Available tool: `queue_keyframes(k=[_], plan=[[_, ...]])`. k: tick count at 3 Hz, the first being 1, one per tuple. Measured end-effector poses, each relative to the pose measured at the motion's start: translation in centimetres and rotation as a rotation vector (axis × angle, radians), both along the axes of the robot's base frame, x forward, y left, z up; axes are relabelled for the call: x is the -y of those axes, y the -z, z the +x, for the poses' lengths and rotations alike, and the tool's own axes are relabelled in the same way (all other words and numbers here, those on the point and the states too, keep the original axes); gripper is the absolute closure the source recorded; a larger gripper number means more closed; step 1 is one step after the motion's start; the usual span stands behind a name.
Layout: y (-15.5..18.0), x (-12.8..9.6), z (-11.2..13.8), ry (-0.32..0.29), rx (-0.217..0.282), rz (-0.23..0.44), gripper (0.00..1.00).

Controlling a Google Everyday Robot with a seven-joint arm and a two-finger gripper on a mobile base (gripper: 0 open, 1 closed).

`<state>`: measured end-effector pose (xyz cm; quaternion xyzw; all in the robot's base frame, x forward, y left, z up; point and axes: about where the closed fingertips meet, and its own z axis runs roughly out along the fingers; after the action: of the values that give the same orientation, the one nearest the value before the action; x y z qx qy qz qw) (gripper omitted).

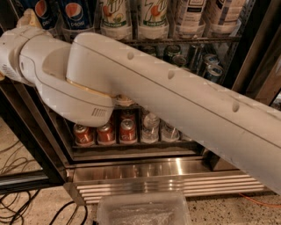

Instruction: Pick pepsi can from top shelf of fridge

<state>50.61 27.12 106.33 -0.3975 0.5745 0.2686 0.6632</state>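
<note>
The white arm (pixel 175 96) fills the frame on a diagonal from 4 o'clock up to 10 o'clock, and it hides most of the middle racks of the fridge (pixel 167 173). The gripper (pixel 29 18) shows only as a tan tip at 10 o'clock, above the wrist housing. It is close against the fridge's left edge, with little room on that side, and I cannot tell whether it is open or closed. It sits just beside the other pepsi can (pixel 43 9), but whether the two touch cannot be told.

The top shelf (pixel 184 40) runs along 12 o'clock. From 11 towards 1 o'clock it carries two blue Pepsi cans, the pepsi can (pixel 74 12) being the right-hand one. Next come two 7up cans (pixel 115 17) and then two pale cans (pixel 189 15) (their labels are unreadable). All are cut off by the top edge and stand upright, close together, behind the front rail.

Below the arm, at 7 o'clock, three red cans (pixel 105 133) stand in a row on the bottom rack. Two clear containers (pixel 150 127) stand just to their right. A few dark green cans (pixel 172 52) show at 1 o'clock under the top shelf.

At 6 o'clock a clear plastic tub (pixel 142 211) sits on the floor near the ribbed steel base. Black cables (pixel 17 206) lie at 8 o'clock.
</note>
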Motion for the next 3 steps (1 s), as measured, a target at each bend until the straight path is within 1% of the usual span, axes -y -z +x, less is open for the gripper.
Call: queue_keyframes(k=[1,2,3], plan=[[0.2,-0.6,1.3,0.051,0.008,-0.042,0.0],[-0.5,0.1,2.5,0.169,0.011,-0.064,0.0],[0.4,0.6,2.4,0.286,-0.001,-0.058,0.0]])
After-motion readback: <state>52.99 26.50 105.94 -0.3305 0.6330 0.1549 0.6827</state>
